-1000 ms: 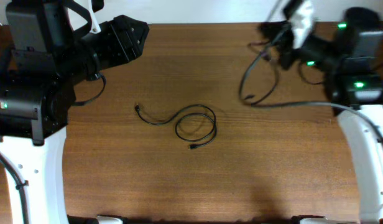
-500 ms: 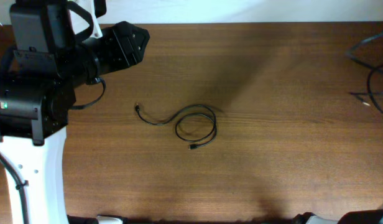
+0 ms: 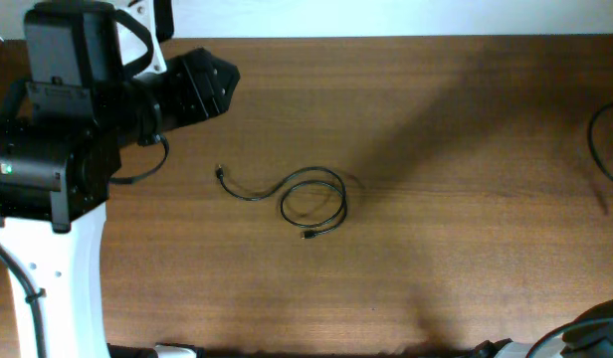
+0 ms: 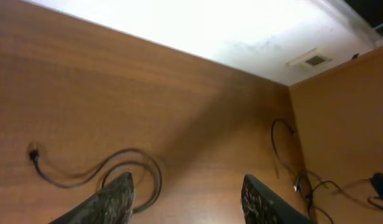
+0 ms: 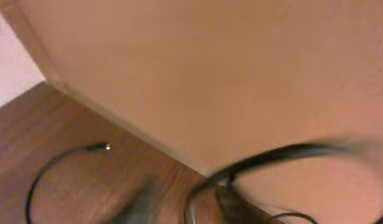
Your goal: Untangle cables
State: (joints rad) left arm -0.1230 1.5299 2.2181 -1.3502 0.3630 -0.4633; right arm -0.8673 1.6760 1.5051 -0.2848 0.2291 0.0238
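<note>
Far left: the left arm (image 3: 48,169), black housing on a white base, reaches over the back left corner of the brown wooden counter (image 3: 436,268). A white wall (image 4: 241,25) runs behind the counter, and a tan side panel (image 4: 341,118) stands at its right end. Mid-counter lies the coiled cable (image 3: 284,204), thin and black, flat on the wood. It forms one loose loop with a tail curving off left to a small plug, and its other plug sits just below the loop. Only bare wood lies between it and the left arm. At the right edge is the second cable (image 3: 591,144), a thin dark arc partly cut off by the frame and well apart from the first. In the bottom right corner a pale part of the right arm (image 3: 595,333) shows. The left pincer (image 4: 188,202) hangs above the counter with its jaws moderately apart. It holds nothing and touches nothing, and the coiled cable lies below and ahead of its left finger. The right pincer (image 5: 182,205) is seen only in a smeared wrist view. A dark cord (image 5: 272,158) sweeps close past the lens, and the jaws are partly open and opening, but I cannot tell whether anything is held.
</note>
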